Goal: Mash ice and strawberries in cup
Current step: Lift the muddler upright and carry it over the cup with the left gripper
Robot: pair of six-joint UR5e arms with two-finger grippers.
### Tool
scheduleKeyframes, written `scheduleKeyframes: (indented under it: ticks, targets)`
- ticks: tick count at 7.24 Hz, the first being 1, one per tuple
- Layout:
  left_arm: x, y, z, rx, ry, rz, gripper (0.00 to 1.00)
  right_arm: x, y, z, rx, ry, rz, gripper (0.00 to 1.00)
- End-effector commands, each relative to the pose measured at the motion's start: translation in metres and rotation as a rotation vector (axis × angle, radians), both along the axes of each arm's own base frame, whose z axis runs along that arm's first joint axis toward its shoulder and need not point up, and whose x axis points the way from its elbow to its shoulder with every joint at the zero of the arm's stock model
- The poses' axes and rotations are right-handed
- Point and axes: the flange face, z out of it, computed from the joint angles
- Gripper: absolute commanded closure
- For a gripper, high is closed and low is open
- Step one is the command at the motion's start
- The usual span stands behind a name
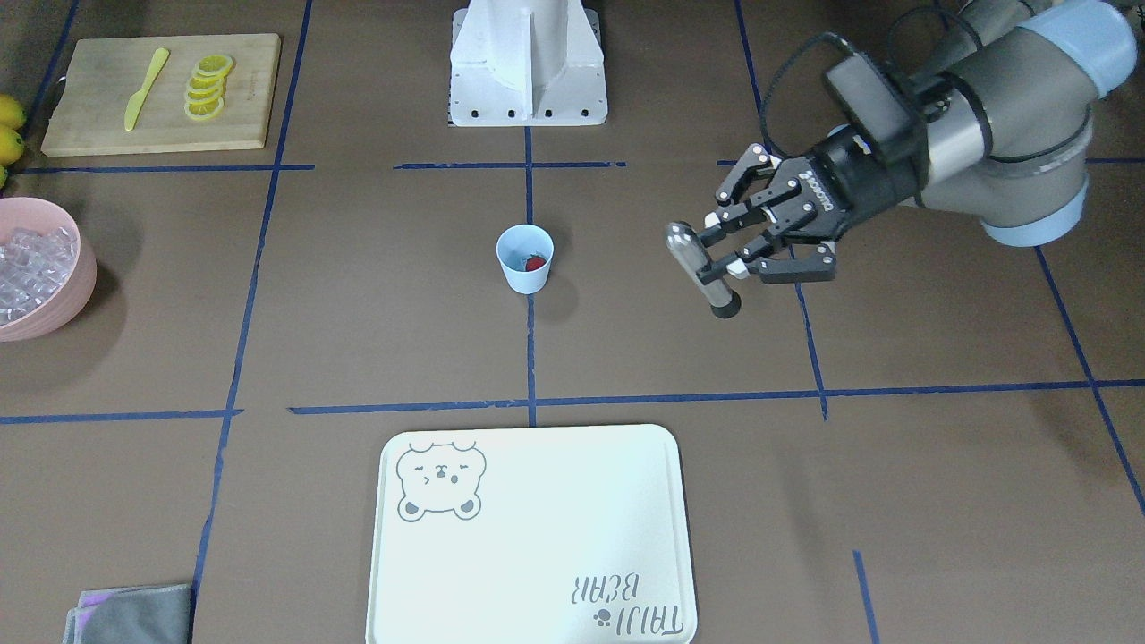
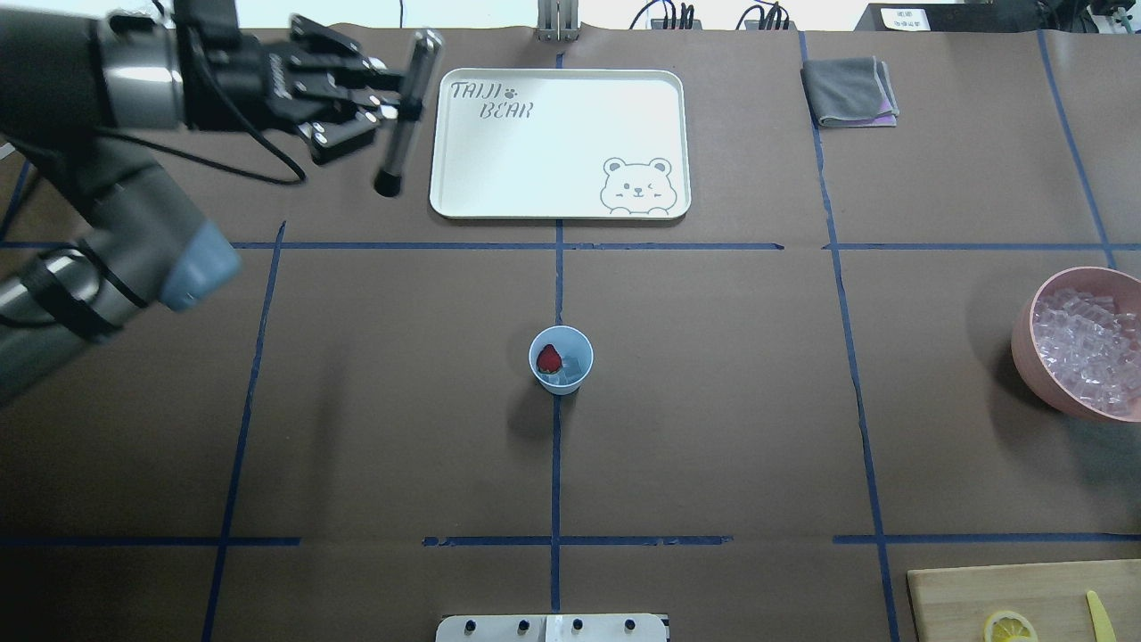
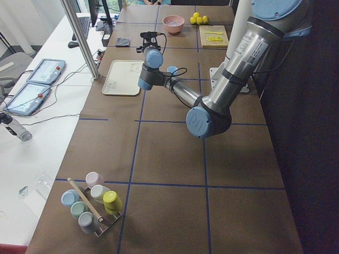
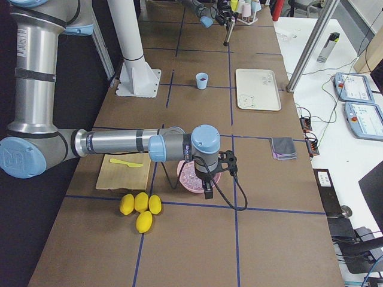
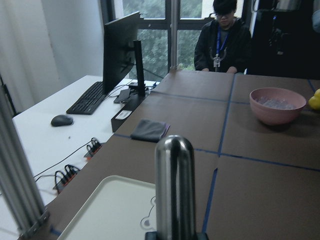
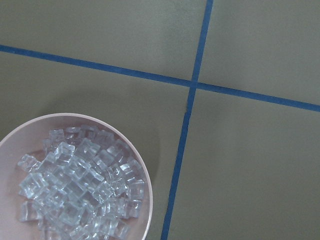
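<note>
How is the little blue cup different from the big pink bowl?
The small light blue plastic cup is far smaller than the large pink bowl. The cup holds a red strawberry and a little clear ice; the bowl holds only a heap of ice cubes. The cup stands mid-table, the bowl off to the robot's right. Both stand upright.

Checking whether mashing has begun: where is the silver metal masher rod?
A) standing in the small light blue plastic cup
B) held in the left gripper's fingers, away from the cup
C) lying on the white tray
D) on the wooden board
B: the left gripper is shut on the silver metal masher rod, in the air well apart from the small light blue plastic cup.
</note>
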Motion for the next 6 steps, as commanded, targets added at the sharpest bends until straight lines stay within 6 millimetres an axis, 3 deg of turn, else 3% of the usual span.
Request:
scheduleKeyframes:
  ticks: [1,3,6]
  targets:
    - [0.078,0.066,-0.009,-0.010,0.161,0.007,1.00,0.000,0.000,-0.002,0.002,-0.002,0.001,0.01]
    - [0.104,0.087,-0.012,0.042,0.167,-0.021,1.00,0.000,0.001,-0.001,0.000,-0.002,0.001,0.01]
    - [0.136,0.104,0.015,0.039,0.210,-0.045,1.00,0.000,0.000,-0.002,0.002,-0.001,0.001,0.01]
